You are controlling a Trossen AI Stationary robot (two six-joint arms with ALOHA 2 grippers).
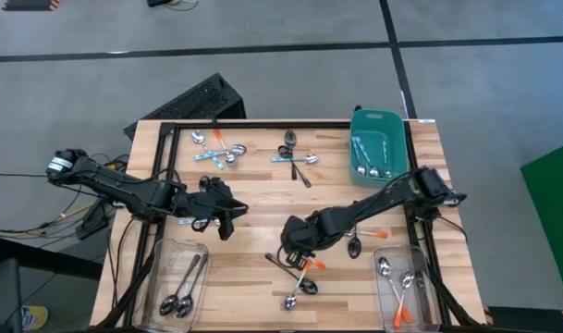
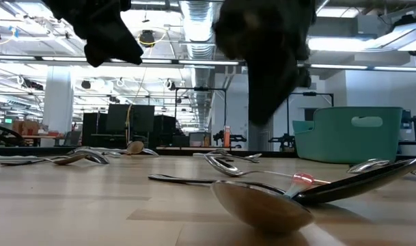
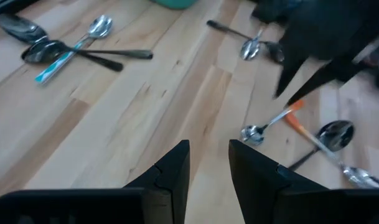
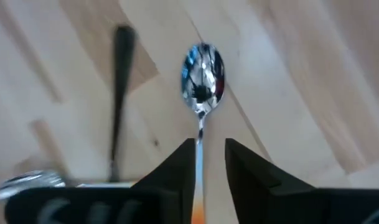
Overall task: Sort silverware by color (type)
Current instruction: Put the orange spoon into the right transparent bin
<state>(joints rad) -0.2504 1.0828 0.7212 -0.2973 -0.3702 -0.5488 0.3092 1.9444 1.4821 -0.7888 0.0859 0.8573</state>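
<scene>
Spoons lie in five loose groups on the wooden table: far left (image 1: 216, 148), far middle (image 1: 296, 159), near middle (image 1: 299, 276), under my left gripper and beside my right arm. My right gripper (image 1: 293, 246) hangs over the near group with a narrow gap between its fingers. In its wrist view (image 4: 210, 146), an orange-handled spoon (image 4: 203, 78) lies below, and its neck runs into the gap. In the low view the finger ends (image 2: 259, 119) are above the table. My left gripper (image 1: 227, 224) hovers left of centre, slightly open and empty (image 3: 209, 149).
A teal tub (image 1: 378, 118) at the far right holds light blue spoons. A clear bin (image 1: 163, 248) at the near left holds dark spoons. A clear bin (image 1: 392, 252) at the near right holds orange spoons. A dark spoon (image 1: 354, 246) lies beside my right arm.
</scene>
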